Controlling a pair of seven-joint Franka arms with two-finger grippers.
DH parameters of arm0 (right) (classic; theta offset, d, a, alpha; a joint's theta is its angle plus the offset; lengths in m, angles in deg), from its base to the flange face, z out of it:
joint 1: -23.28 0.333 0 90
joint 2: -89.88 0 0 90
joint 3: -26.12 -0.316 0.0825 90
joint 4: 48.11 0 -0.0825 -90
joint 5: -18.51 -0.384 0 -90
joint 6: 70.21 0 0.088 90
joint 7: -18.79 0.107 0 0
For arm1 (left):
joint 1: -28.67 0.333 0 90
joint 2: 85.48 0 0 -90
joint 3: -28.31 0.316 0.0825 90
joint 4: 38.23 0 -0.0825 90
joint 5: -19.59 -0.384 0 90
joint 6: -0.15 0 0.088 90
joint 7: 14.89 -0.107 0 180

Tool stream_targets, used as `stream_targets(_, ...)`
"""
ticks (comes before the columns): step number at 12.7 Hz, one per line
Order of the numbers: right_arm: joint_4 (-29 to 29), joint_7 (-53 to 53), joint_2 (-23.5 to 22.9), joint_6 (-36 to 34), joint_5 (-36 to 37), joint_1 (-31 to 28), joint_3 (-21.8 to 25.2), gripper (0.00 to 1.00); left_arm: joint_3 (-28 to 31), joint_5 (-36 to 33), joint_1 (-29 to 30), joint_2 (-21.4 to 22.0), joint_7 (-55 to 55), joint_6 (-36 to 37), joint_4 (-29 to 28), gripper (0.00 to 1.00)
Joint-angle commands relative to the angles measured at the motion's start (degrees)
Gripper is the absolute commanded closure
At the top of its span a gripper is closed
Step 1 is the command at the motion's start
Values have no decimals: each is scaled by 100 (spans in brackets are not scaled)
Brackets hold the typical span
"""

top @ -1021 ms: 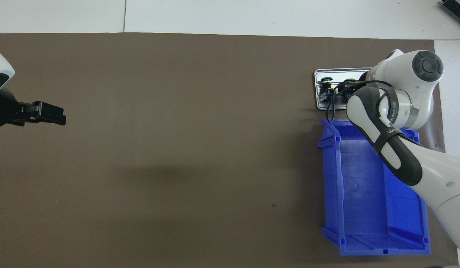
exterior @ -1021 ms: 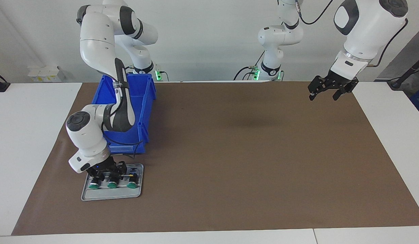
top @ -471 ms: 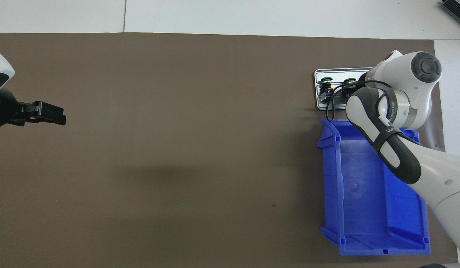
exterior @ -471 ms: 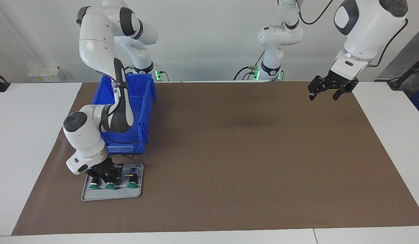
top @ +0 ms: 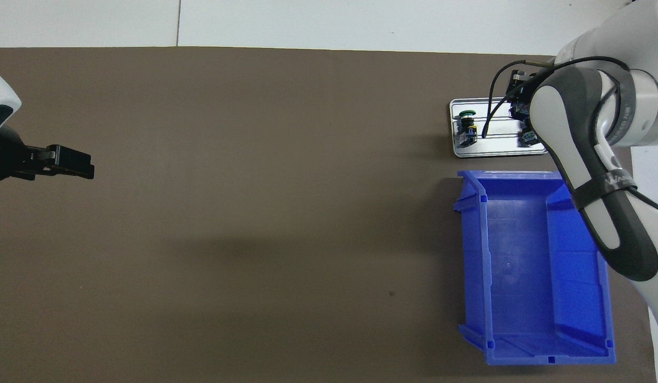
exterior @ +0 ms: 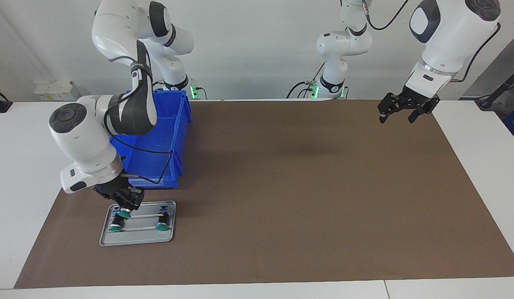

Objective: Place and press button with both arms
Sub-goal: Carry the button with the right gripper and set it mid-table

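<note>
Button (exterior: 124, 213), green cap showing, hangs clamped in the right gripper (exterior: 124, 203) over the grey tray (exterior: 136, 238) on the brown mat (exterior: 281, 187) covering the white table (exterior: 24, 166), blue bin (exterior: 157, 141) adjacent, while the waiting left gripper (exterior: 398, 111) hovers, fingers spread, empty.

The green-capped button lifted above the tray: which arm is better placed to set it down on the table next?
Right. The right gripper holds the button over the metal tray; the left gripper waits over the mat's other end.
</note>
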Motion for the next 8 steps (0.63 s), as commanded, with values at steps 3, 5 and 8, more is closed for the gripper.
stream_targets(3,-43,3510,328,-430,247,1048,-4,100,-2,71,50,173,-60,-29,-187,0)
stream_targets(5,9,5268,389,-333,247,1540,-48,100,-2,71,50,174,-69,-29,-187,0)
stream_targets(8,80,7344,346,-263,343,2471,-49,100,-2,71,41,174,-69,-29,-187,0)
